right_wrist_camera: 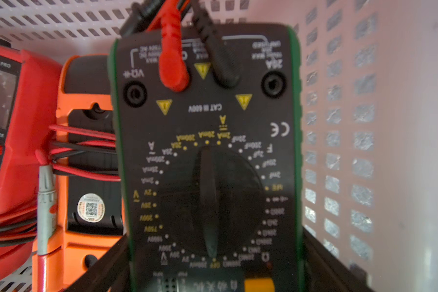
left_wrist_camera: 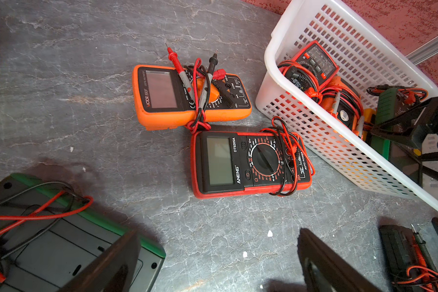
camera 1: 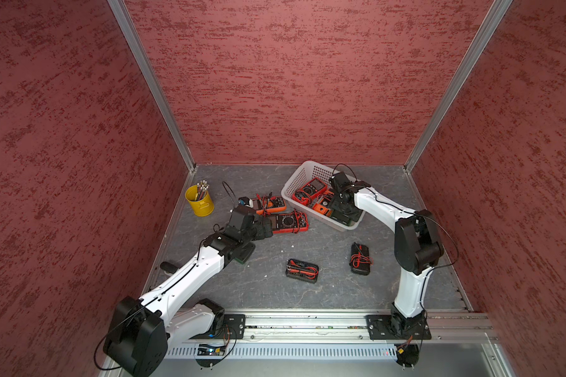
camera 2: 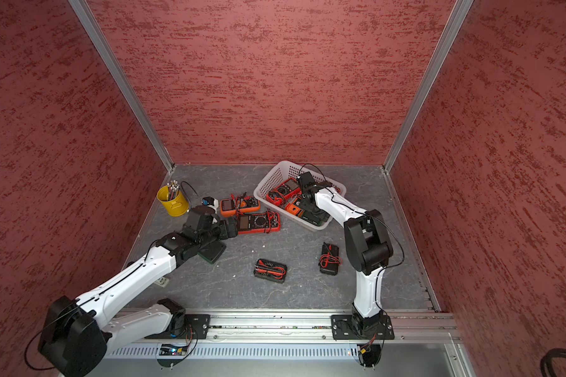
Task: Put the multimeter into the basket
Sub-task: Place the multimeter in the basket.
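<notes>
In both top views the white basket (camera 1: 311,168) is sitting at the back of the bench, a little right of the middle, holding three multimeters: a red multimeter (camera 1: 314,188), an orange multimeter (camera 1: 321,207) and the green-edged multimeter (camera 1: 345,222); the right hand (camera 1: 340,210) is reaching into the basket, clamping the green-edged multimeter; five more are lying on the bench: a loose orange meter (camera 1: 270,205), a loose red meter (camera 1: 290,222), a green-backed meter (camera 1: 244,256) under the left arm, a black meter (camera 1: 302,270) and a second black meter (camera 1: 360,259); one yellow cup (camera 1: 200,207) is standing at the far left, holding a bunch of pencils (camera 1: 202,188); the left hand (camera 1: 267,228) is hovering just beside the loose red meter; in the left wrist view the left hand's fingers (left_wrist_camera: 324,263) are standing wide apart with nothing between them; the two loose meters are lying face up near the basket; in the right wrist view, which is blurred, the right hand's fingers (right_wrist_camera: 329,270) are flanking the green-edged multimeter inside the basket, beside the orange multimeter; whether its lower end is resting on the basket floor I cannot tell.
</notes>
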Available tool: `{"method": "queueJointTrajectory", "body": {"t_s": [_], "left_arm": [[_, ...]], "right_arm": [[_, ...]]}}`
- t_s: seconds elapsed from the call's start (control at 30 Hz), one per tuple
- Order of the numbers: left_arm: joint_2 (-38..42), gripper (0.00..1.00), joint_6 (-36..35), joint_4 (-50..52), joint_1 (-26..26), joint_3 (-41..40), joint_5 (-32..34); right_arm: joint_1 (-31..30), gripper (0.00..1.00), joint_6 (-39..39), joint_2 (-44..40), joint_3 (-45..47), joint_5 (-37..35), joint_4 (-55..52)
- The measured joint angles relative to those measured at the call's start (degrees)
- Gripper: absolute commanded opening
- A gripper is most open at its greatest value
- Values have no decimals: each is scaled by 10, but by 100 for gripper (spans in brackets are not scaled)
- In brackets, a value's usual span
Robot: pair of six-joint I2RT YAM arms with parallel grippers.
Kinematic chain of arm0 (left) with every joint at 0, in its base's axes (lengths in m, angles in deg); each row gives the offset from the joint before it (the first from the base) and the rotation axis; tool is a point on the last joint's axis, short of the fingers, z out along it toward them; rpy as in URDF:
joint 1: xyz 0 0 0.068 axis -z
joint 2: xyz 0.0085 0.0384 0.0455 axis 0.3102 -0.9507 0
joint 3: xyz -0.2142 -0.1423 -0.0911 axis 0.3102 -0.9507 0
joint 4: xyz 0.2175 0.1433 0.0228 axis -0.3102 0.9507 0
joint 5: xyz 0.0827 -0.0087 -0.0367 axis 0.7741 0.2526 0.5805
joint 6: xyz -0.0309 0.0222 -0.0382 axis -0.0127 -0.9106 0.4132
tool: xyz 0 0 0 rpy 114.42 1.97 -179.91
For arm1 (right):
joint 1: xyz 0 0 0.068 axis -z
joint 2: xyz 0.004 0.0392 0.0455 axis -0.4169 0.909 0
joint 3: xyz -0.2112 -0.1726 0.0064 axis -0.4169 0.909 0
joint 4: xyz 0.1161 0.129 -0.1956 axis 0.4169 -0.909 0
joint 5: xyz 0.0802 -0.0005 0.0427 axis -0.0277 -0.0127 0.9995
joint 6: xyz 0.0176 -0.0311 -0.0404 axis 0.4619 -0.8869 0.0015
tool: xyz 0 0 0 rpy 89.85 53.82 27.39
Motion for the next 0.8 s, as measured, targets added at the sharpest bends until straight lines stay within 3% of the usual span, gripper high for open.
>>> {"method": "queueJointTrajectory", "body": {"t_s": [0.17,0.2,0.23,0.57,0.8], "left_arm": [[-2,100,0,0,0,0,0],[-2,100,0,1,0,0,0],[-2,100,0,1,0,0,0],[-2,100,-11,8,0,0,0],[0,100,-29,17,0,7,-3]], "right_arm": [[0,76,2,9,0,-3,9],[0,91,3,9,0,-4,8],[0,99,3,9,0,-5,8],[-1,99,-5,-5,0,-8,6],[-2,99,-26,-83,0,-8,3]]}}
